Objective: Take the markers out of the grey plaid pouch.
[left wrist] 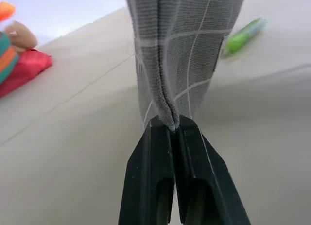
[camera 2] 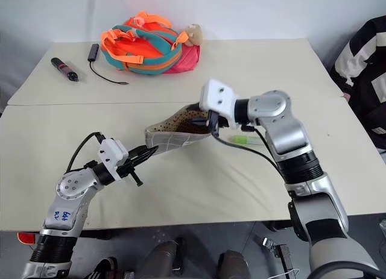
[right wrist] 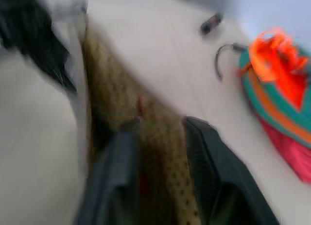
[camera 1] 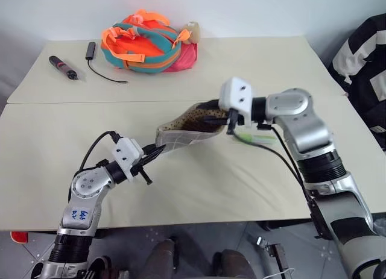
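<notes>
Our left gripper (camera 1: pixel 158 151) is clamped tight on the near end of the grey plaid pouch (camera 1: pixel 181 134), holding it up off the worktop (camera 1: pixel 199 182). Our right gripper (camera 1: pixel 231 123) sits at the pouch's open mouth, fingers parted. We see a green marker (camera 1: pixel 252 137) lying just beside it. Further back: backpack (camera 1: pixel 148 41), black stick (camera 1: pixel 63 67).
</notes>
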### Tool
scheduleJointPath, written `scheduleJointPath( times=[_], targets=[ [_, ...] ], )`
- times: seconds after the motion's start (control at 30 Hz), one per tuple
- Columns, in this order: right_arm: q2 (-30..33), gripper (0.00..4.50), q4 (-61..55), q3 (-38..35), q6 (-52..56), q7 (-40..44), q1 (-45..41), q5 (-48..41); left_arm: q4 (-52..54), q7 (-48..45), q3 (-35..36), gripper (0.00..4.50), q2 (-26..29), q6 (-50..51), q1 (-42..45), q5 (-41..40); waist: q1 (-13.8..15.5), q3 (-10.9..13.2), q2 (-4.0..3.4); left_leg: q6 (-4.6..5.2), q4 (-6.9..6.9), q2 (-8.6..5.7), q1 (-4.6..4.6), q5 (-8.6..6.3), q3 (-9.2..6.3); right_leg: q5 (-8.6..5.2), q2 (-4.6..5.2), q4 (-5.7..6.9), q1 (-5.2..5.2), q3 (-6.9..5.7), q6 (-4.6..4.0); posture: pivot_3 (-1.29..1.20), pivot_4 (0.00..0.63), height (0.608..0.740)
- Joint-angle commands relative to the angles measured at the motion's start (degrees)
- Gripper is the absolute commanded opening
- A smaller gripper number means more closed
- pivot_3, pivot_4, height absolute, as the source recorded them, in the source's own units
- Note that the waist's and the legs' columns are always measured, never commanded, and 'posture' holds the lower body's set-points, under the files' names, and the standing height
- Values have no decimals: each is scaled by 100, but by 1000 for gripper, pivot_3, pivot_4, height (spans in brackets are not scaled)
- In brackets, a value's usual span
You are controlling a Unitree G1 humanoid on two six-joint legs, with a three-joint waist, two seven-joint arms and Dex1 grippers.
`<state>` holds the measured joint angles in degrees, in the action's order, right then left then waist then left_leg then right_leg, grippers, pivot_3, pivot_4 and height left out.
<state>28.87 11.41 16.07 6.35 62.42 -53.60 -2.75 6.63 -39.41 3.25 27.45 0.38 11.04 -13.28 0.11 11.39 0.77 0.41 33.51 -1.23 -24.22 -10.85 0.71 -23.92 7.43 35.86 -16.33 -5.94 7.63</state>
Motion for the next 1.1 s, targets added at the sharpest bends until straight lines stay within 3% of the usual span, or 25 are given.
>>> scheduleJointPath(
  times=[0.03,0.23,0.37,0.43,0.53,0.77,1.0,1.1],
  targets=[
    [40,1499,262,212,-777,-97,-128,479,355,-116,7,0,-46,198,-10,-343,-10,0,0,0,0,0,0,0,1,0,0,1,-1,0,0,0,150,740],
    [66,1499,659,621,-1488,178,-273,993,622,-376,60,0,-128,839,66,-1056,-24,0,0,0,0,4,0,1,2,0,-2,2,-1,0,0,0,150,740],
    [20,1499,467,411,-895,616,-385,571,860,-554,61,0,-251,1509,85,-1773,-22,0,1,0,1,5,0,1,1,0,-2,2,0,0,0,0,150,740],
    [279,1499,431,496,-1005,732,-475,842,787,-571,187,0,-336,1775,83,-2116,-21,0,1,0,2,6,1,1,-1,0,-3,1,2,0,0,0,150,740],
    [353,1499,-120,429,-201,1108,-457,489,663,-618,391,0,-353,2001,-25,-2429,-15,0,2,0,6,4,-1,1,-3,0,-1,-1,4,-1,0,0,150,740],
    [466,1499,-198,1055,-515,1170,-52,1197,610,-685,249,0,-266,1999,-322,-2147,-18,-1,4,0,7,5,1,0,1,0,-2,-20,4,0,0,0,150,740],
    [189,1499,265,1346,-802,881,-139,1729,472,-631,282,0,-179,1861,-500,-1903,-27,-2,5,0,10,6,2,0,1,0,-5,-16,4,2,-1,0,150,740],
    [-95,1499,837,1356,-1156,341,-264,1958,441,-639,259,0,-213,1827,-515,-1871,-33,-2,6,0,11,6,2,0,1,0,-4,-16,5,3,-1,0,150,740]
  ],
)
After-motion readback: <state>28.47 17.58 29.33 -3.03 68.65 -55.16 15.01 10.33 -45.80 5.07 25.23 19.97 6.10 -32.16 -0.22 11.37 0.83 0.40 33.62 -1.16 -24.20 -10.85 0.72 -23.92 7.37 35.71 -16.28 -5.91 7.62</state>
